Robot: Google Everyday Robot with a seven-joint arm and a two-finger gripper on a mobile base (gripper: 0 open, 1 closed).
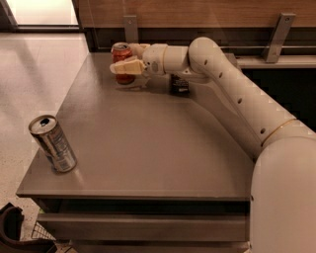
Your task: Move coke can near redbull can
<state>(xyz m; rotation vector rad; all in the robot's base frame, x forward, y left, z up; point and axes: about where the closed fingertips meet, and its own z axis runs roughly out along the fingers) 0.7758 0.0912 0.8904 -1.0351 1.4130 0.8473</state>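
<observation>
Two cans on grey table (148, 148), well apart. coke can (121, 58) stands upright at the far edge, left of centre, red body with silver top visible. redbull can (53, 144) stands at the near-left corner, close to the left edge, silver-blue, leaning slightly in this view, opened top facing up.

One arm (232, 94), cream-white, comes in from the lower right and stretches diagonally across the right half of the table toward the far-left. gripper (123, 58) is at the coke can, reaching it from the right; its pale near part crosses in front of the can's middle, and another pale part shows behind the can's top right. Can sits on the table surface (base visible below the gripper). Grip status: cannot tell whether it is clamped on the can or loose around it.

Other items: small dark object (179, 85) on the table just behind and below the wrist, mostly hidden by the arm, identity unclear. Wood panel (207, 12) runs along the far side, with two metal brackets, left bracket (131, 27) right behind the coke can and right bracket (279, 29) far right. Pale shiny floor (34, 69) lies to the left of the table. Dark shape (10, 232) at the bottom-left corner below table level, unidentifiable.
</observation>
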